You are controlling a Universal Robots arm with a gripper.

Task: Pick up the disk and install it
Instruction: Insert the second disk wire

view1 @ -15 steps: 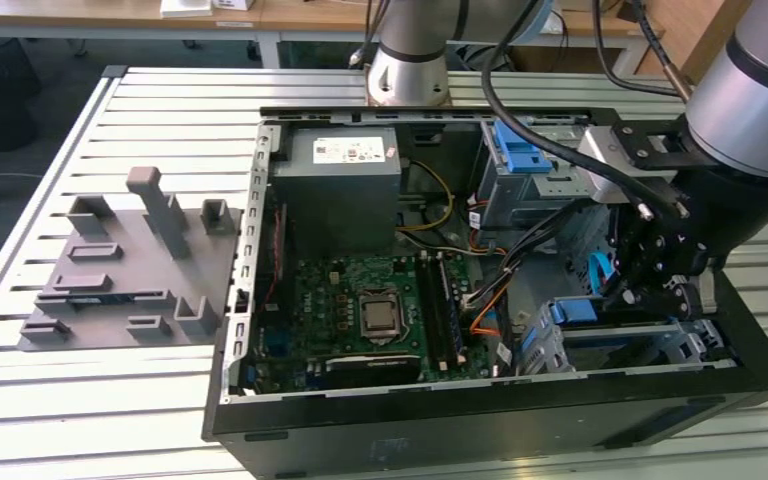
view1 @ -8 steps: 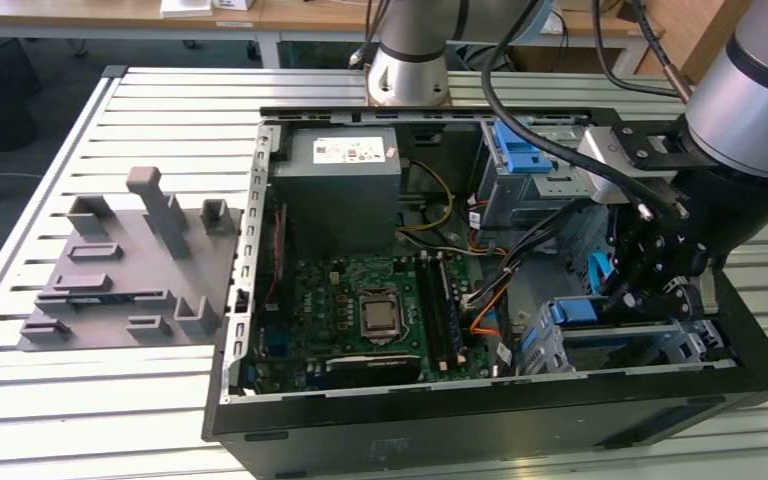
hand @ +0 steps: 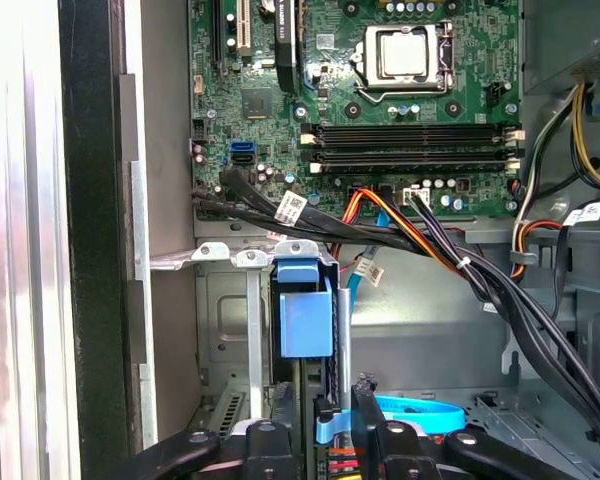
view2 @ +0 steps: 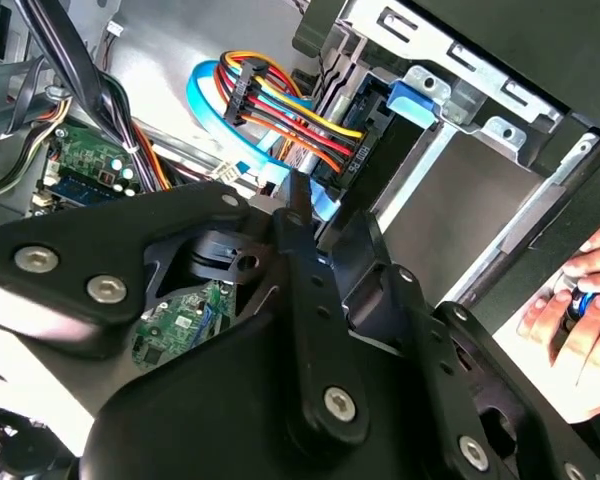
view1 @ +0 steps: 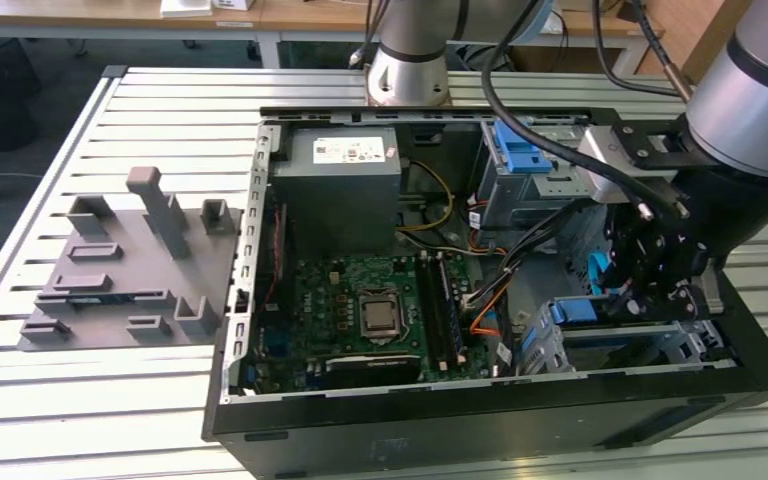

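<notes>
The disk point(hand: 305, 318) stands on edge in the metal drive bay point(hand: 225, 330) at the case's corner; its blue carrier faces the first wrist view. In the exterior view the blue carrier point(view1: 584, 312) shows in the bay on that view's right, under the arm. My gripper point(hand: 325, 435) reaches down into the case, with a black finger point(hand: 280, 440) on each side of the disk's cable end, not yet shut on it. In the second wrist view the gripper point(view2: 325, 220) sits beside a connector with coloured wires point(view2: 280, 105) and a blue flat cable point(view2: 205, 100).
The open computer case point(view1: 244, 300) lies on a slatted table point(view1: 37, 400), holding a green motherboard point(view1: 357, 300), a grey power-supply box point(view1: 344, 165), a blue latch point(view1: 518, 150) and cable bundles point(hand: 500, 290) near the bay. A grey fixture point(view1: 131, 260) sits outside. A person's hand point(view2: 580, 305) rests by the case.
</notes>
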